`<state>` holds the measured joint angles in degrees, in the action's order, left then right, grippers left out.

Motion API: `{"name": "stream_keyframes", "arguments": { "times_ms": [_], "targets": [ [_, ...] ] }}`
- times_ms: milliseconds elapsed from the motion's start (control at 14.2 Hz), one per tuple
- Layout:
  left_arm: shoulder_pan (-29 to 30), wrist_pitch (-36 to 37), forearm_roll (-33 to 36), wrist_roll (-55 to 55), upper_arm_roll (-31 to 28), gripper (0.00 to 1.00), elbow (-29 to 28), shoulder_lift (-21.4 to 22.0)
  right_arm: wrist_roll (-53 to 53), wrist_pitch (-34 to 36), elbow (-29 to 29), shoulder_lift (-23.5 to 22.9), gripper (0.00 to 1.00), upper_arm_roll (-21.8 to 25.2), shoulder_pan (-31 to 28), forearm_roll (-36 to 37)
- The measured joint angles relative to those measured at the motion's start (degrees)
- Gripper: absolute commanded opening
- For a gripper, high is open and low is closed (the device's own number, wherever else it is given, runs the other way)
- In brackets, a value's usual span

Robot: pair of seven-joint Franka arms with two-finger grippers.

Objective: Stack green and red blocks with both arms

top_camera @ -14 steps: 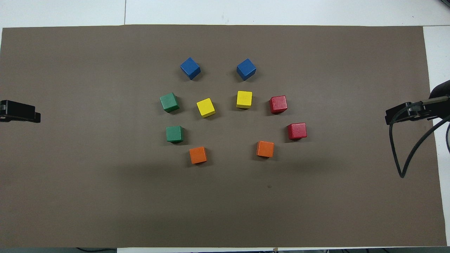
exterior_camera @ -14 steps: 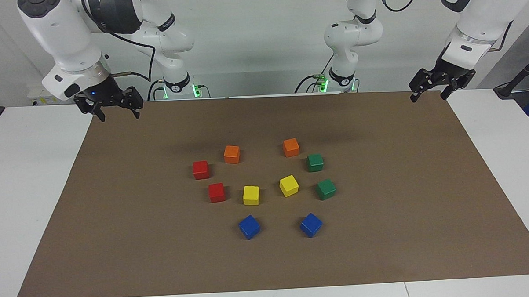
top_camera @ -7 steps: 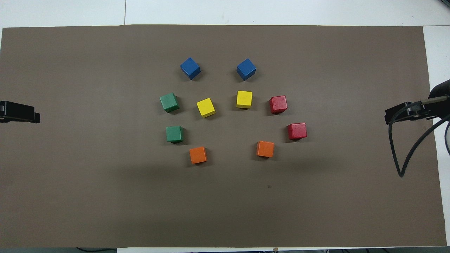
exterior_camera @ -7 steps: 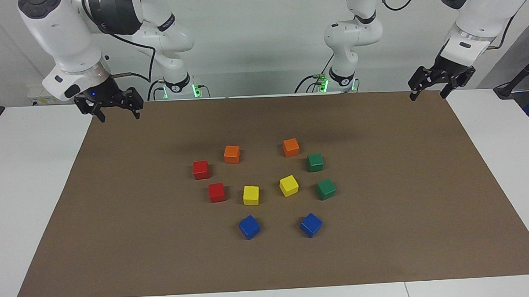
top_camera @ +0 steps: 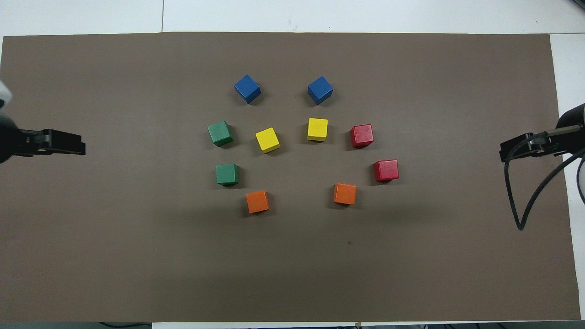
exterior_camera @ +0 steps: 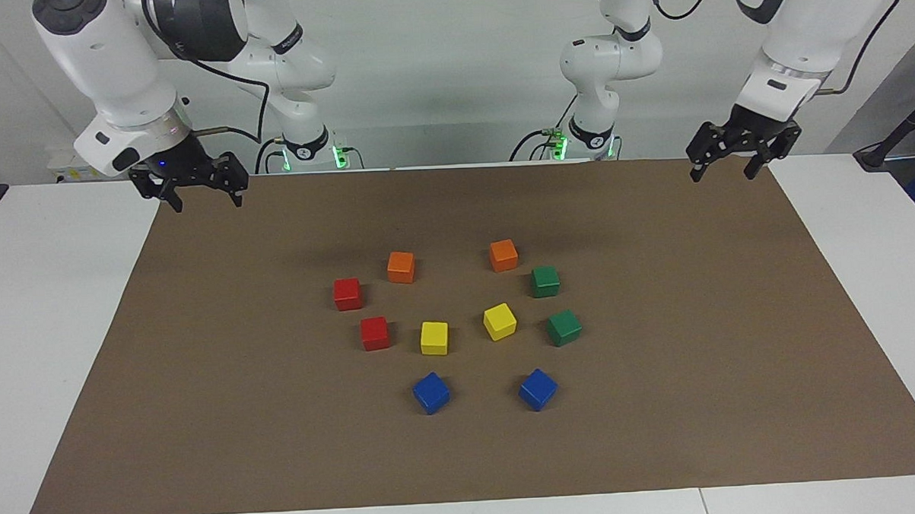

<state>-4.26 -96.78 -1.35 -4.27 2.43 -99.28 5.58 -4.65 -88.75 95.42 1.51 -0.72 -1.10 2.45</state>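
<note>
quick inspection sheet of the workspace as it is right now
surface: brown mat on a white table, flat.
job's things: two green blocks toward the left arm's end, two red blocks toward the right arm's end; all single, none stacked.
clutter: two orange cubes, two yellow cubes, two blue cubes.
grippers: left gripper and right gripper open, empty, over the mat's edges.
cables: black cable looped by the right gripper.
surroundings: pale wall.

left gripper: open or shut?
Open. The left gripper hangs empty over the brown mat's edge, its fingertips clearly apart in the facing view.
</note>
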Motion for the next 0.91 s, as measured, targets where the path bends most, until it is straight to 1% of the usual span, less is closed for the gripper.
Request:
{"name": "stream_keyframes", "arguments": {
  "times_ms": [211, 352, 492, 703, 914],
  "targets": [
    [-7.3, -7.0, 0.0, -7.5, 0.5, 1.00, -5.2, -0.5, 0.0, 0.0, 0.1, 0.0, 0.99, 0.0, 0.0, 0.0],
    [-10.0, -10.2, 0.0, -9.1, 0.6, 1.00, -8.3, -1.2, 0.0, 0.0, 0.2, 0.0, 0.99, 0.0, 0.0, 0.0],
    [-12.4, -12.9, 0.0, -11.3, 0.5, 1.00, -10.1, -3.2, 0.0, -0.2, 0.4, 0.1, 0.99, 0.0, 0.0, 0.0],
    [-16.2, -20.5, 0.0, -15.8, 0.5, 1.00, -14.0, -6.7, 0.0, -0.6, 1.1, 0.2, 0.99, 0.0, 0.0, 0.0],
    [-18.7, -26.7, 0.0, -19.8, 0.5, 1.00, -18.6, -8.3, 0.1, -1.7, 1.7, 0.4, 0.99, 0.0, 0.0, -0.1]
  ]
}}
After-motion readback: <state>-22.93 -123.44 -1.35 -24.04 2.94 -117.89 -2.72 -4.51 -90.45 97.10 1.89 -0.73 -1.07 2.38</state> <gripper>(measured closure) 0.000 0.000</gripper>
